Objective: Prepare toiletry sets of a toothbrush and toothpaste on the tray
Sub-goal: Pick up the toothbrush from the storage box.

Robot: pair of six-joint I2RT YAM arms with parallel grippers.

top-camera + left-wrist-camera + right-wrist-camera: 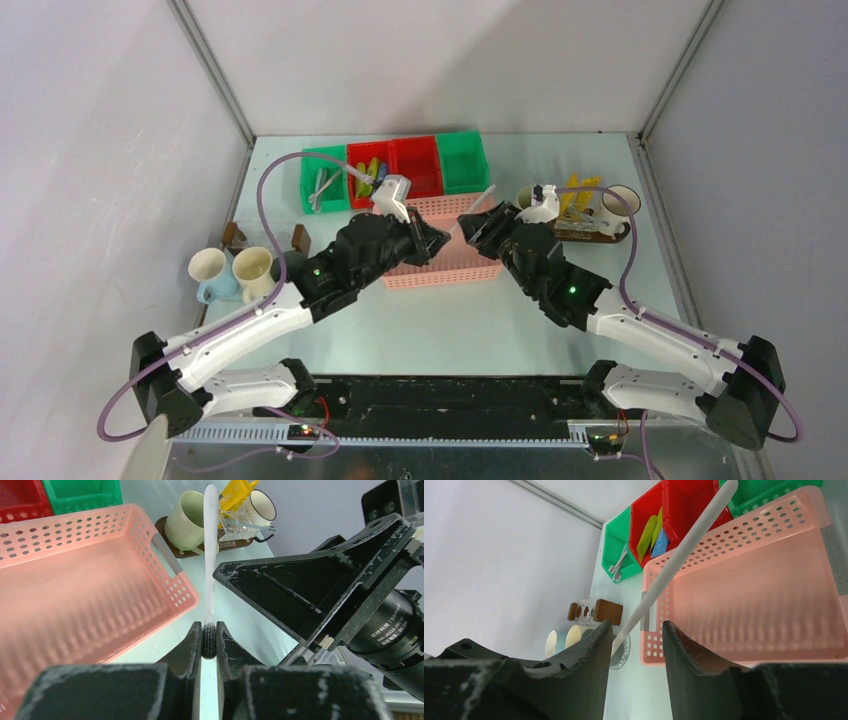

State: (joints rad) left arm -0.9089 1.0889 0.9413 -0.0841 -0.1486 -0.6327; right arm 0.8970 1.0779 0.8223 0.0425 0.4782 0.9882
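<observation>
The likeliest slip here is a dropped handover. The slim white plastic toothbrush (210, 555) is pinched only at its dark bristled tip by the left gripper (209, 642), whose jaws are clamped narrow on it. The right gripper (636, 630) merely straddles the handle, jaws apart, with the handle lying close against one finger and a clear gap to the other. If the left lets go before the right has bitten, the toothbrush would probably fall into the pink perforated plastic basket (75, 530) or onto the table. An off-centre closure could also lever the long handle about that small pinch and twist it askew. The fingers of the two grippers sit very near each other, so a careless retreat could knock them together. The toothbrush hangs in the air over the basket's right end, short of the dark brown wooden tray (592, 236), which carries a pale green ceramic mug (186, 522) and a white dark-rimmed mug (261, 506). The left arm reaches forward and right, the right arm forward and left, wrists meeting nose to nose.
</observation>
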